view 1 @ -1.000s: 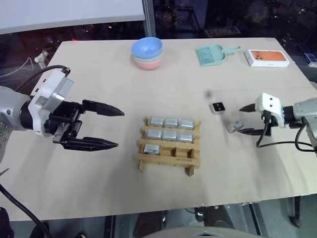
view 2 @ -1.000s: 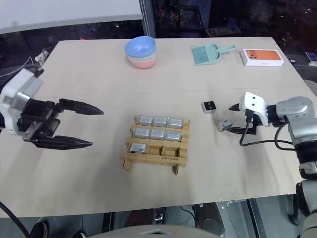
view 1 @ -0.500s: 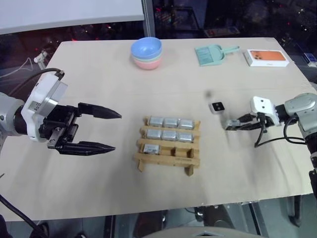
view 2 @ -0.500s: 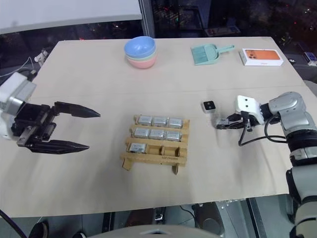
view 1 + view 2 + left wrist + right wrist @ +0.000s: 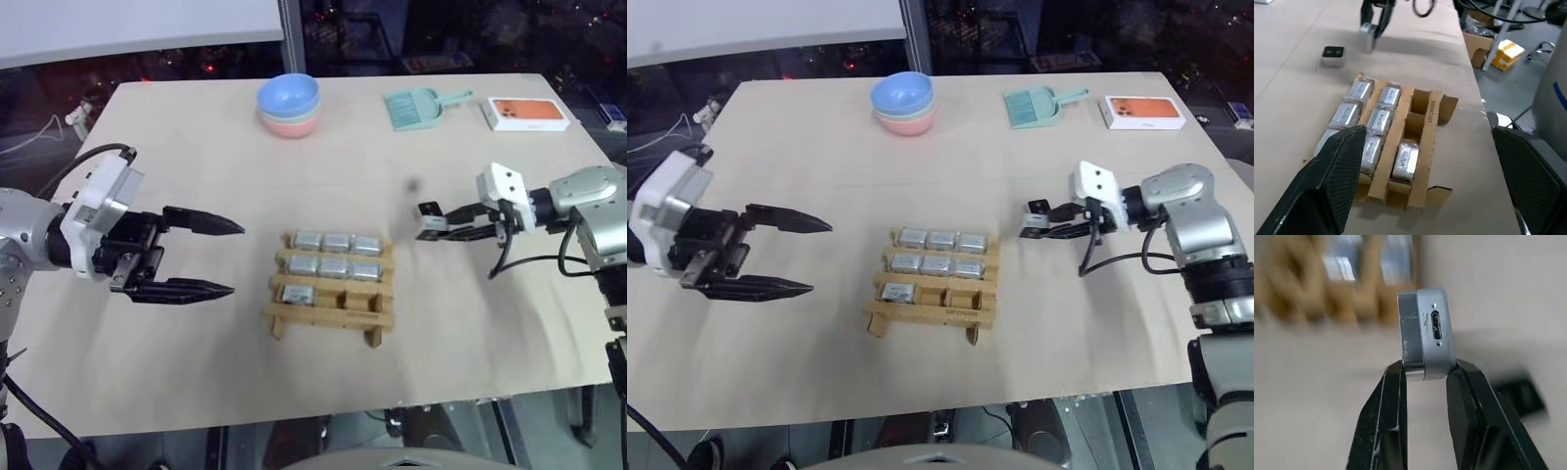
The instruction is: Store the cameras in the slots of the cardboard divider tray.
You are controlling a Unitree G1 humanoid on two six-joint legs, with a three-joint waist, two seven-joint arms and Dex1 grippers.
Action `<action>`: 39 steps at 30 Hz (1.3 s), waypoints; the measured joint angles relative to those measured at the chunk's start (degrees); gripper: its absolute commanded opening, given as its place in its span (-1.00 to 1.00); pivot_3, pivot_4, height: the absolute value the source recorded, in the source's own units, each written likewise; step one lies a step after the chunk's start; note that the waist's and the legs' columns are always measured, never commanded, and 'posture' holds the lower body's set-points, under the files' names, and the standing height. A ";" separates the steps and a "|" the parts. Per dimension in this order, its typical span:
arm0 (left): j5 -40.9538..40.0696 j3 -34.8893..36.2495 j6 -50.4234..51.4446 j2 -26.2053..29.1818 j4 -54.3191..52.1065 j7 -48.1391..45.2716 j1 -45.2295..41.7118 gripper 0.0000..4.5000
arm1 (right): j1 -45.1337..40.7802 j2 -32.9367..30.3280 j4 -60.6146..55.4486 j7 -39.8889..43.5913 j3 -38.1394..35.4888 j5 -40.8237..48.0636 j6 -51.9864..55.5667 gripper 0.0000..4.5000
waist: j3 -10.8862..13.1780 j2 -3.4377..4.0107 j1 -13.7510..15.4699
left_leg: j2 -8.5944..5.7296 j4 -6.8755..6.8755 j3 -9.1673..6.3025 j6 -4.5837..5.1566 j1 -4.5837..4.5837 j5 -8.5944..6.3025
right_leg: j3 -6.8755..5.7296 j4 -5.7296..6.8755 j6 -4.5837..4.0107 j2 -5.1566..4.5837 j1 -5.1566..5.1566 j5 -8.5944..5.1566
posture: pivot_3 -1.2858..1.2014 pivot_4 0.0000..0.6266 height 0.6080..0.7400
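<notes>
The cardboard divider tray (image 5: 281, 320) lies at the table's middle with several silver-grey cameras (image 5: 335, 266) in its slots; two front slots (image 5: 1419, 112) are empty. My right gripper (image 5: 1425, 369) is shut on a camera (image 5: 1425, 333), held above the table to the right of the tray. Another camera (image 5: 1333, 55) lies lens-up on the table just behind the held one. Left of the tray, my left gripper (image 5: 237, 257) hangs open and holds nothing, its fingers (image 5: 1327, 181) pointing at the tray.
Stacked bowls (image 5: 290, 104) stand at the back, with a teal dustpan (image 5: 419, 107) and a white-and-orange box (image 5: 530, 114) at the back right. The table's front edge runs close below the tray.
My right gripper has shut on the camera that lay on the table, lifted it and carried it left toward the tray. The left gripper has stayed in place, open.
</notes>
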 measured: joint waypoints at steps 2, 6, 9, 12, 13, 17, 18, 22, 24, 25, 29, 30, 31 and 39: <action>0.06 -0.15 -0.22 -0.59 0.35 0.75 -0.24 0.90 | 2.20 2.39 -11.67 -4.70 -0.30 4.35 9.74 -0.74 | 0.00 -0.01 0.18 | 0.00 0.01 -0.02 0.00 -0.05 0.00 | -0.04 0.00 0.00 -0.01 0.00 0.00 | 0.03 -0.52 1.00; 0.50 -0.20 -0.84 -0.95 0.80 1.25 -0.30 0.90 | 6.17 5.27 -28.03 -13.89 0.48 8.66 22.68 -0.74 | 0.00 -0.01 0.45 | -0.01 0.04 0.01 0.00 -0.08 0.00 | -0.06 -0.02 -0.02 -0.07 0.00 -0.01 | 0.03 -0.52 1.00; 0.86 -0.82 -1.27 -1.14 1.55 1.38 -1.11 0.90 | 6.04 5.02 -36.88 -19.19 4.11 9.64 31.35 -0.74 | -0.01 -0.02 0.32 | -0.01 0.06 -0.01 0.00 -0.05 0.00 | -0.06 0.00 -0.16 -0.07 0.01 -0.10 | 0.03 -0.52 1.00; 1.50 -1.58 -1.88 -1.15 2.42 1.38 -2.23 0.90 | 2.60 4.71 -40.94 -25.03 10.57 6.62 38.01 -0.74 | -0.02 -0.03 0.06 | -0.04 0.07 0.00 0.00 -0.02 0.00 | -0.06 0.01 -0.20 -0.06 0.00 -0.13 | 0.03 -0.52 1.00; 1.55 -1.84 -1.98 -1.15 2.55 1.36 -2.37 0.90 | 2.06 5.35 -41.41 -26.57 11.46 6.35 40.10 -0.74 | -0.03 -0.05 0.03 | -0.04 0.07 0.01 0.00 -0.01 0.00 | -0.06 0.02 -0.20 -0.05 0.01 -0.13 | 0.03 -0.52 1.00; 1.70 -2.17 -2.18 -1.26 3.11 1.28 -3.34 0.90 | 0.22 8.58 -41.86 -32.48 16.26 4.69 45.21 -0.74 | -0.03 -0.05 -0.04 | -0.05 0.05 0.03 0.00 -0.04 0.00 | -0.08 0.01 -0.19 -0.04 -0.01 -0.11 | 0.03 -0.52 1.00; 1.90 -2.41 -2.41 -1.27 3.17 1.24 -3.69 0.90 | -0.08 9.24 -41.79 -33.69 17.73 3.97 45.46 -0.74 | -0.03 -0.05 -0.04 | -0.05 0.05 0.03 0.00 -0.07 0.00 | -0.08 0.00 -0.18 -0.04 -0.02 -0.11 | 0.03 -0.52 1.00; 2.28 -3.83 -2.95 -1.41 4.16 1.12 -4.63 0.90 | -0.76 9.91 -41.80 -34.68 18.93 4.16 46.50 -0.74 | -0.05 -0.08 0.06 | -0.06 0.06 0.02 0.00 -0.08 0.00 | -0.09 -0.02 -0.16 -0.05 0.00 -0.10 | 0.03 -0.52 1.00; 2.55 -4.21 -3.12 -1.63 4.39 0.98 -4.71 0.90 | -0.77 10.10 -41.80 -34.77 18.99 4.81 46.86 -0.74 | -0.05 -0.08 0.00 | -0.06 0.06 0.02 0.01 -0.07 -0.01 | -0.09 -0.01 -0.16 -0.05 0.00 -0.10 | 0.03 -0.52 1.00; 2.56 -4.26 -3.17 -1.65 4.42 0.89 -4.71 0.90 | -0.77 10.19 -41.80 -34.80 18.97 4.98 47.06 -0.74 | -0.05 -0.08 -0.02 | -0.05 0.06 0.01 0.01 -0.07 -0.01 | -0.09 -0.01 -0.16 -0.04 0.00 -0.10 | 0.03 -0.52 1.00; 2.63 -4.92 -3.20 -1.72 4.81 0.67 -5.72 0.90 | -0.69 11.42 -41.71 -35.14 18.20 6.03 48.29 -0.74 | -0.05 -0.08 -0.03 | -0.05 0.05 0.00 0.01 -0.08 -0.01 | -0.10 -0.02 -0.13 -0.04 -0.01 -0.08 | 0.03 -0.52 1.00; 2.64 -5.32 -3.20 -1.74 4.87 0.63 -6.01 0.90 | -0.61 12.33 -41.72 -35.15 17.53 7.15 48.97 -0.74 | -0.05 -0.08 -0.03 | -0.06 0.04 -0.01 0.01 -0.08 -0.01 | -0.11 -0.02 -0.08 -0.04 -0.01 -0.05 | 0.03 -0.52 1.00; 2.64 -5.61 -3.20 -1.77 4.89 0.56 -6.22 0.90 | -0.58 13.10 -41.85 -35.07 17.49 8.28 49.23 -0.74 | -0.05 -0.08 -0.06 | -0.05 0.04 -0.01 0.01 -0.08 -0.01 | -0.10 -0.02 -0.07 -0.03 -0.01 -0.05 | 0.03 -0.52 1.00; 2.64 -6.25 -3.05 -1.75 5.40 -0.04 -6.47 0.90 | 0.32 13.29 -42.35 -36.33 17.21 12.08 50.54 -0.74 | -0.05 -0.09 -0.05 | -0.04 0.05 -0.03 0.01 -0.08 -0.01 | -0.11 -0.01 -0.09 -0.04 -0.01 -0.06 | 0.03 -0.52 1.00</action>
